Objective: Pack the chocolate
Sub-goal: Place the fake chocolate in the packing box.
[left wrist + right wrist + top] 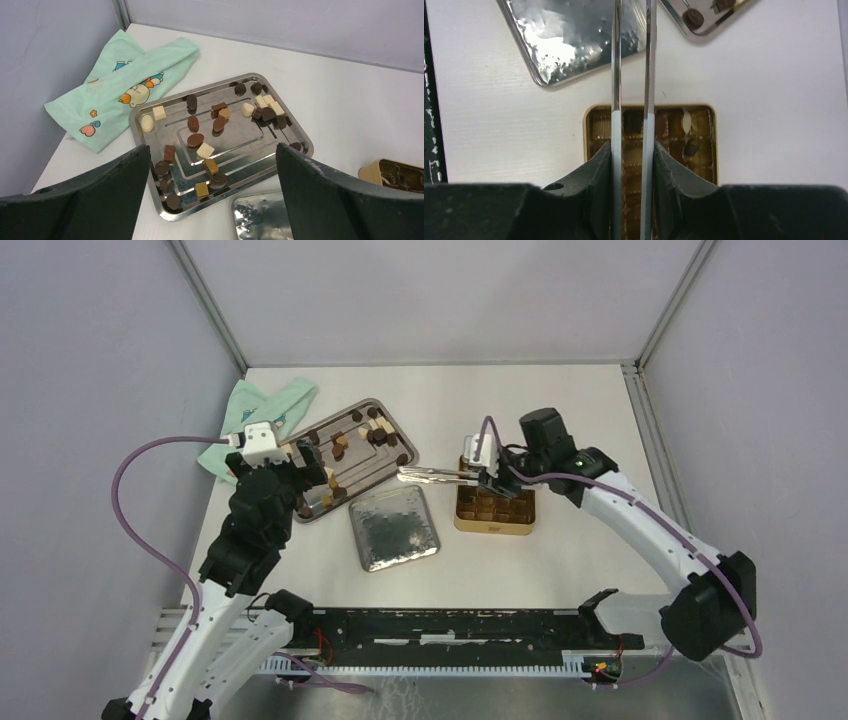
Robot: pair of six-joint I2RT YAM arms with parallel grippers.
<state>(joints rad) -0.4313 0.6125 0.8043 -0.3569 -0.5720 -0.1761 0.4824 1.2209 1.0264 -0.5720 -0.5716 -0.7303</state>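
Note:
Several pieces of chocolate [195, 139], dark, light brown and cream, lie scattered on a steel tray [142, 137] [392, 418]. My left gripper [211, 147] [315, 475] hangs open over the tray's near end with nothing between its fingers. My right gripper [632, 147] [490, 480] is shut on a pair of metal tongs [616, 75] [432, 475]. The tongs reach left from above the open gold box [714, 145] [495, 525] towards the tray's right corner. Their tips are out of the right wrist view. A few chocolate pieces [690, 149] sit in the box's compartments.
A shiny lid [395, 527] [574, 35] lies upside down between tray and box. A green printed cloth [255, 420] [120, 87] lies at the table's far left by the wall. Metal frame posts stand at the back corners.

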